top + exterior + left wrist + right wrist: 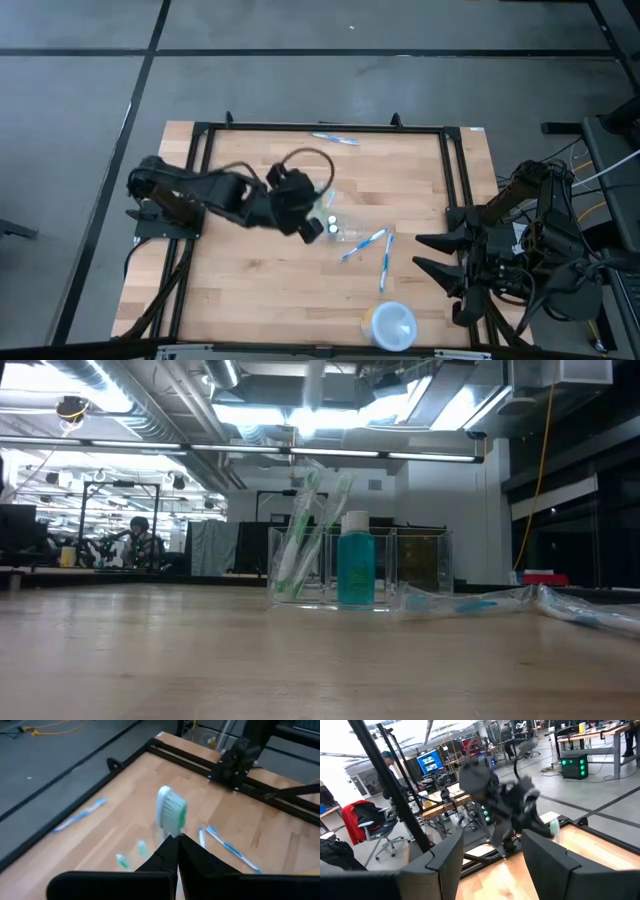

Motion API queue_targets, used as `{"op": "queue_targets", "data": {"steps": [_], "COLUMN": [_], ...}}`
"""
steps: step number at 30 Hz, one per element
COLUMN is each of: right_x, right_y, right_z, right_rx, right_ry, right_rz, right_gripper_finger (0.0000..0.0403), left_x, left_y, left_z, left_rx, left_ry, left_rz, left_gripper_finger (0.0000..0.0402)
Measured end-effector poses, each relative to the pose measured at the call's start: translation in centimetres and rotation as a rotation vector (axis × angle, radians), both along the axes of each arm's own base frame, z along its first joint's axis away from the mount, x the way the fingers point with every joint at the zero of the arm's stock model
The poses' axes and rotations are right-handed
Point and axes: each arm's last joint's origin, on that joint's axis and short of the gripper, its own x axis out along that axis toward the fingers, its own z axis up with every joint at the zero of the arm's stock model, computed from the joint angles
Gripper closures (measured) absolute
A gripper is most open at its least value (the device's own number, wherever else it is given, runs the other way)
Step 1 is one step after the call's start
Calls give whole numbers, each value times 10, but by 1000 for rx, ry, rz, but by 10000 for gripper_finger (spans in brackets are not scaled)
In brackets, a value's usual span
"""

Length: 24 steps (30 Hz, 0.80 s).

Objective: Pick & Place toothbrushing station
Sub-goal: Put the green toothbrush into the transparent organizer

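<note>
The toothbrushing station [350, 572], a clear holder, stands on the wood mid-table with two green toothbrushes [300, 540] and a teal bottle [356, 570] in it. In the high view the station [345, 234] is faint. My left gripper [310, 228] hangs just left of it, shut on a green-and-white toothbrush [171, 812]. Over the table's right edge my right gripper [438, 256] waits, its fingers [445, 857] open and empty. The low view shows neither gripper. My left gripper [176, 840] pinches the toothbrush between its two fingertips just below the bristle head, at the neck [172, 832]. The head sticks out past the fingertips, clear of the table. The fingers hide the handle.
Two blue toothbrushes [362, 243] [385, 262] lie flat right of the station, and a third [335, 138] lies at the far edge. A round white cup [392, 325] stands near the front edge. A black frame [320, 128] runs round the table.
</note>
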Motion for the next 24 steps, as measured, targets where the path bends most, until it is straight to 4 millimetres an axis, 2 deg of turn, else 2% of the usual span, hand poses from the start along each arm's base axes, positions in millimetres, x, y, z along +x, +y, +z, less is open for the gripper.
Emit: {"op": "queue_targets", "data": {"steps": [5, 10, 14, 19, 24], "right_x": [0, 0, 0, 1, 1], "right_y": [1, 1, 1, 1, 1], "right_z": [1, 3, 4, 4, 5], "right_rx": [13, 30, 36, 41, 48], "right_ry": [-6, -15, -19, -22, -27], "right_rz": [18, 26, 26, 25, 20], "right_gripper_finger": [201, 201, 201, 201, 201], "left_x": [5, -8, -11, -14, -18], "left_y": [-5, -3, 2, 4, 5], "left_z": [-47, -90, -121, -150, -164], "left_rx": [-23, -1, -70, -136, -165], "left_ry": [-40, -78, -143, -173, -154], "left_rz": [54, 152, 170, 182, 195], "left_gripper_finger": [400, 400, 400, 400, 400]}}
